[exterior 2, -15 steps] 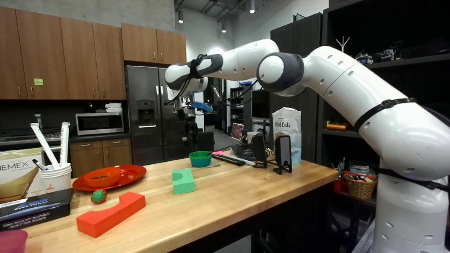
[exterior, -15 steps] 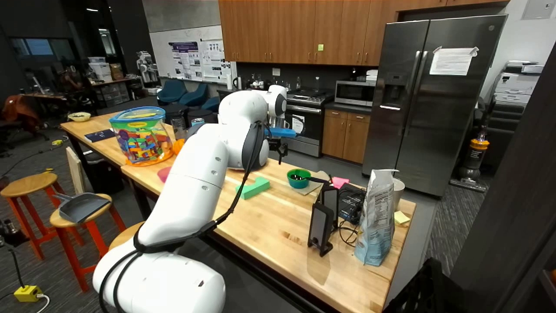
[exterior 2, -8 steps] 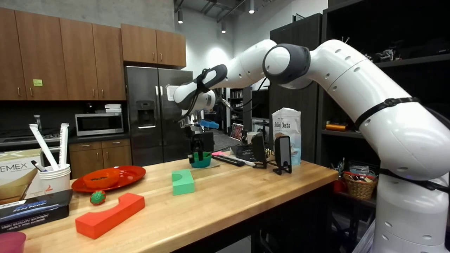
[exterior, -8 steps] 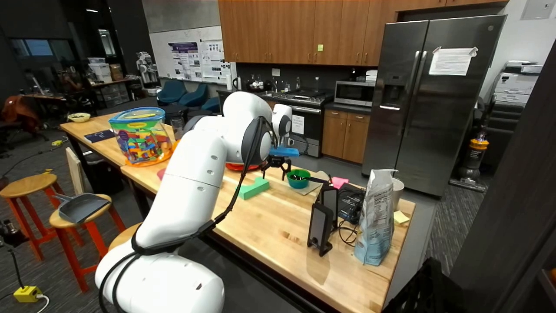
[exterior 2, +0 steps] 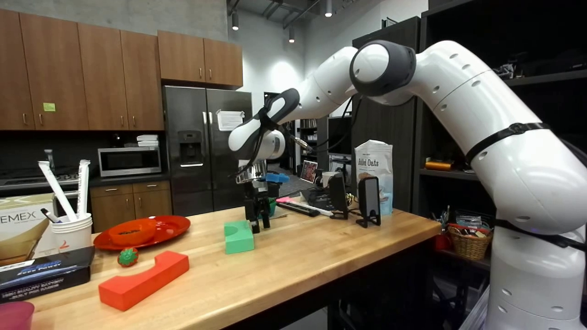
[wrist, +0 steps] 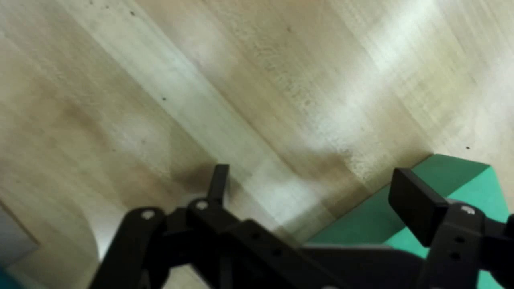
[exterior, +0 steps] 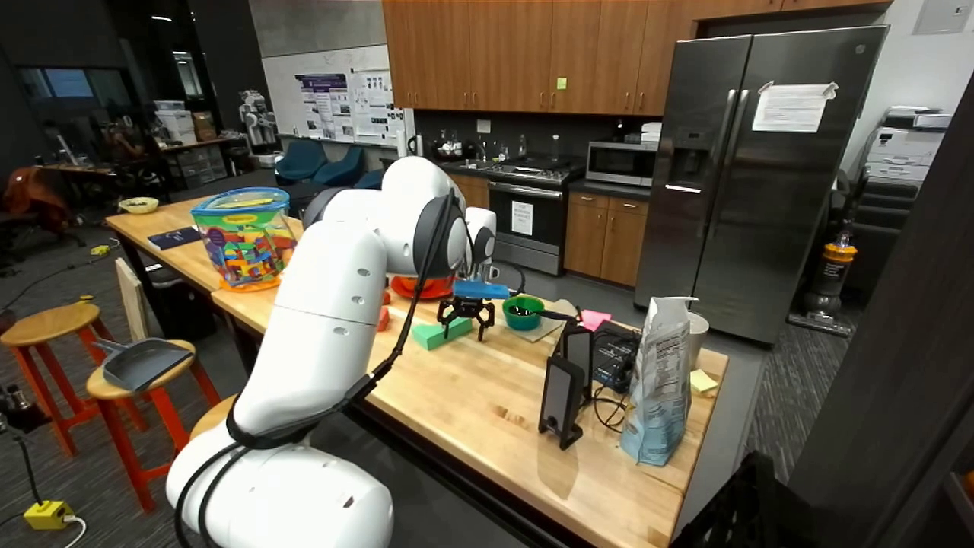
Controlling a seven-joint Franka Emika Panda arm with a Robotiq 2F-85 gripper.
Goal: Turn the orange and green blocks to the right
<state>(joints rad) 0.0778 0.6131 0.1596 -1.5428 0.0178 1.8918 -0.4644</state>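
Well, the green block (exterior 2: 239,240) lay flat on the wooden table (exterior 2: 293,261), right beside my gripper (exterior: 463,336), whose fingers (wrist: 417,204) stood wide apart, holding nothing; whether one touched the block, I couldn't tell. I took that spread as room to straddle it for the turn. The orange block (exterior 2: 149,280) lay slantwise, well apart from the gripper, presumably left for later. Farther out, the upright pouch (exterior 2: 383,174) read "Rolled Oats", the carton (exterior 2: 27,227) "EMEX", cut off by the frame, and the black box (exterior 2: 46,275) "Power", its smaller print too blurred.
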